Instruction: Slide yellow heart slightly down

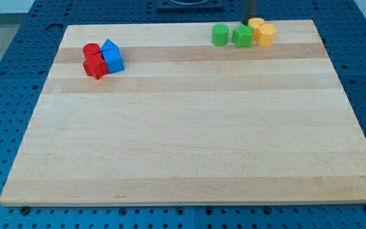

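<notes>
Two yellow blocks sit together near the board's top right edge. The back one (256,25) looks rounded. The front one (267,35) looks like a hexagon, so the back one is likely the yellow heart, though its shape is hard to make out. My dark rod comes down from the view's top. My tip (248,24) is at the left side of the back yellow block, just above a green block (242,36). I cannot tell if the tip touches either block.
A green cylinder (220,35) stands left of the other green block. At the upper left, a red cylinder (91,50), a red star-like block (95,67) and two blue blocks (110,46) (114,61) are clustered. The wooden board (183,140) lies on a blue perforated table.
</notes>
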Available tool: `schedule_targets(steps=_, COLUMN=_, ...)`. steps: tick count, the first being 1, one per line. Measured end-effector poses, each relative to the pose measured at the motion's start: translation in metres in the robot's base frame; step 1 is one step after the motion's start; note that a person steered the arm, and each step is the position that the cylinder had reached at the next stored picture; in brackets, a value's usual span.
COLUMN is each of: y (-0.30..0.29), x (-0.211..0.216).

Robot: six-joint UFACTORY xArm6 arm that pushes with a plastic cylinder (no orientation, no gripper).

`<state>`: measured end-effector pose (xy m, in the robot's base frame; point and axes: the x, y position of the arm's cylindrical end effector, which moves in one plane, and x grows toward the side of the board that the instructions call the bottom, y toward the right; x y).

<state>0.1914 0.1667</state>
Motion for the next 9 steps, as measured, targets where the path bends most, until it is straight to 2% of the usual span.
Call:
schedule_targets(steps=2, y=0.019, x=0.004)
schedule_targets(steps=3, y=-0.003, x=0.019)
schedule_targets(steps=6, y=-0.059, x=0.109)
schedule_targets(steps=7, y=-0.085, x=0.123)
schedule_targets(steps=8, y=-0.045, x=0.139)
schedule_targets(steps=9, y=-0.062, x=0.166)
